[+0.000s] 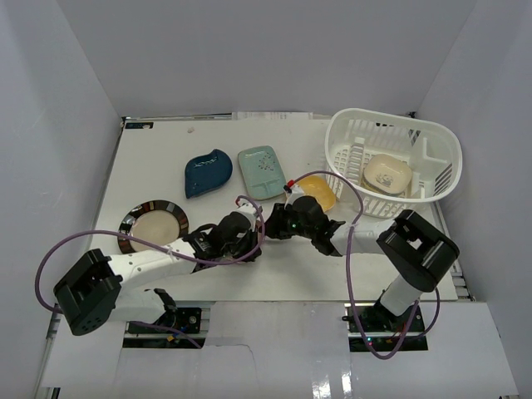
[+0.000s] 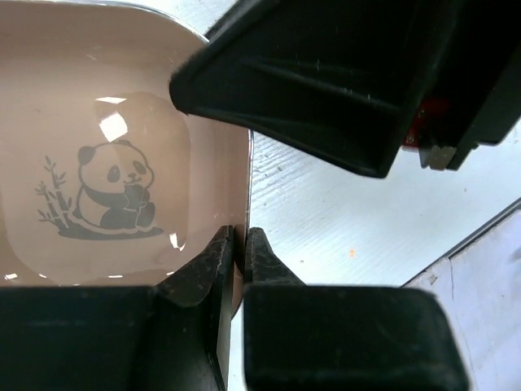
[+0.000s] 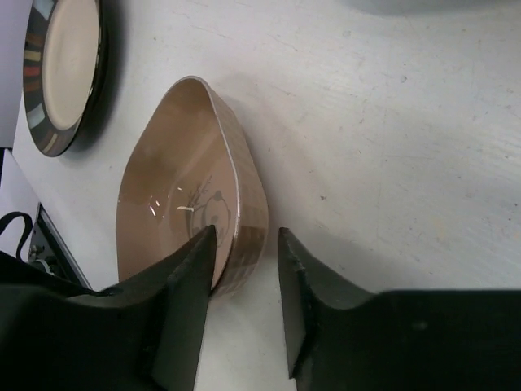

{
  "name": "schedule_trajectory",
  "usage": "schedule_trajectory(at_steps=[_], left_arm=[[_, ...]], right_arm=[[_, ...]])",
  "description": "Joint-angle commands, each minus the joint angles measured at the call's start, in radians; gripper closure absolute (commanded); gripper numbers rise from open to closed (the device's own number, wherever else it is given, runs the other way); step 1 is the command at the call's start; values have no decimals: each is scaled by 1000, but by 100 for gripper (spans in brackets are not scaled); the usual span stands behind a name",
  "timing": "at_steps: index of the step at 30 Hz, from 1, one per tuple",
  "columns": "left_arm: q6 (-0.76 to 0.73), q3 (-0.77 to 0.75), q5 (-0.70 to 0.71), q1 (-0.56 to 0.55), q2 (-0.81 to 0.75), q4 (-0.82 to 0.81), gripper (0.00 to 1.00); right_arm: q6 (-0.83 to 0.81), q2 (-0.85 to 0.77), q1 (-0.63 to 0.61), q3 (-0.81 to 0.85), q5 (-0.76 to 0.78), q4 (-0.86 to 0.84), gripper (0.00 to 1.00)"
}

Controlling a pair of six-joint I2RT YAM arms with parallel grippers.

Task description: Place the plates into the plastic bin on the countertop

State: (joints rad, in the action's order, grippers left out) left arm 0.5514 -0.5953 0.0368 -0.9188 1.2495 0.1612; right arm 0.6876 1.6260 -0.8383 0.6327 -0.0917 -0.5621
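Observation:
A pink-tan plate (image 2: 122, 163) with a panda print is held tilted on edge above the countertop (image 1: 158, 158). My left gripper (image 2: 241, 236) is shut on its rim. My right gripper (image 3: 248, 232) is open and straddles the same side of the rim a little farther along, one finger inside the bowl and the other still a gap away from the outer wall. In the top view both grippers (image 1: 249, 229) (image 1: 281, 223) meet at mid-table and cover the plate. The plastic bin (image 1: 432, 137) stands at the far right with a cream plate (image 1: 387, 174) inside.
On the countertop lie a round dark-rimmed plate (image 1: 154, 224) at the left, a dark teal leaf plate (image 1: 207, 173), a pale green rectangular plate (image 1: 262, 171), and a yellow plate (image 1: 318, 189) beside the bin. Purple cables loop over both arms.

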Motion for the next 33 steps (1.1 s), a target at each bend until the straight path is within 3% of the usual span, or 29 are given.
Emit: schedule_trajectory(at_steps=[1,3,4,8,11,18,22,23,27,31,33], left_arm=[[48,28,-54,-6,-31,23,98],[64,31,-52,-8,-62,34,91],[70,37,-8,-6,-80,38,86],[85,13,54,-8,-156,90,44],[85,-33,98,-6,-185,150,30],[140,-198,311,-3,-237,241,18],[179,-299,439,11,-182,274,17],[179,-314,440,36,-156,273,17],[165,-366,320,162,-82,212,19],[134,-453,146,351,56,162,27],[130,-518,86,454,152,210,31]], right_arm=[[21,-5,-2,33,52,-64,68],[24,-23,-4,27,75,-52,86],[24,-32,-4,24,84,-47,89],[18,-119,-2,-1,162,-18,92],[-10,-201,13,-1,187,34,92],[-105,-443,106,50,221,212,92],[-161,-573,302,105,212,343,92],[-169,-615,424,123,176,373,92],[-232,-614,689,211,220,459,92],[-182,-490,957,260,195,462,92],[-162,-428,990,275,223,462,92]])
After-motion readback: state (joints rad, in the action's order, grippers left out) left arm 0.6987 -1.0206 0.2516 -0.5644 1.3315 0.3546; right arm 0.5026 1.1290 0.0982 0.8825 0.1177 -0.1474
